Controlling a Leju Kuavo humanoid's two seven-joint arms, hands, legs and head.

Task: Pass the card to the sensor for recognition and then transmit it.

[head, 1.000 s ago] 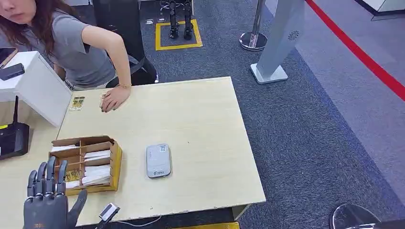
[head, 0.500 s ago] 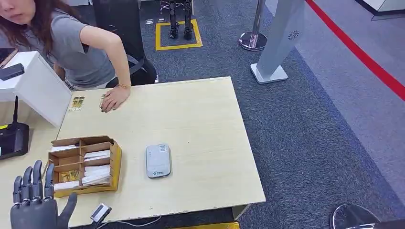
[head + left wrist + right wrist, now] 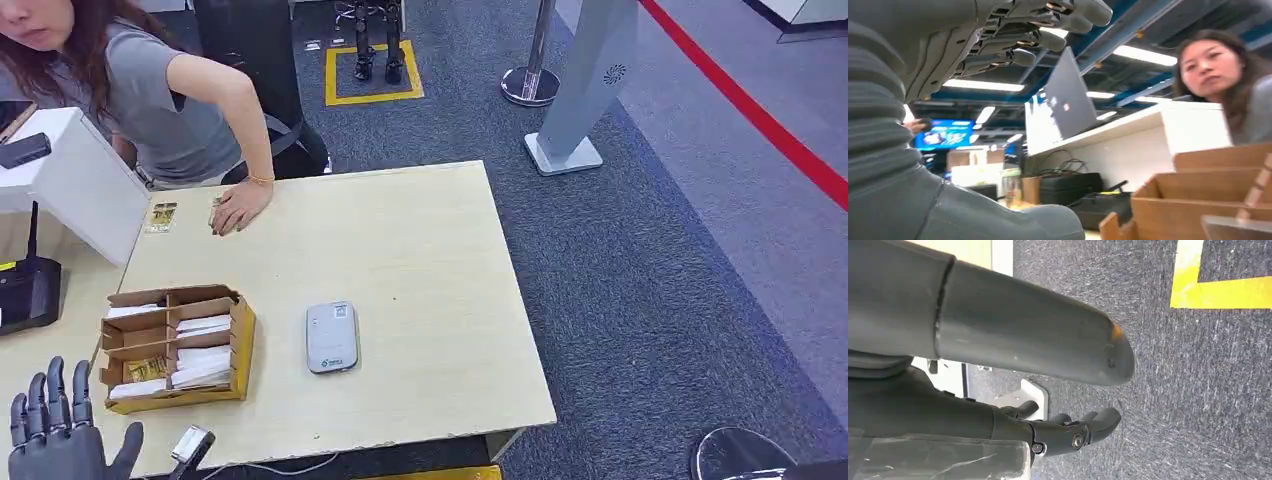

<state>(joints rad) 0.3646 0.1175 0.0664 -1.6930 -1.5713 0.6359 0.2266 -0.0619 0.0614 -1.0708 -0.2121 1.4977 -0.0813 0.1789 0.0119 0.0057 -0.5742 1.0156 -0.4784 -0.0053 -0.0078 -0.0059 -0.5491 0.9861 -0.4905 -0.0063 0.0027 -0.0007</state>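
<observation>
1. While the left hand hovers low at the table's near corner, fingers spread and holding nothing, the cards sit in the cardboard tray just ahead of it.
2. Grey sensor lies further out to the hand's right, past the tray.
3. Right hand hangs over carpet, fingers extended, nothing held.
4. A person's hand rests on the far edge.
</observation>
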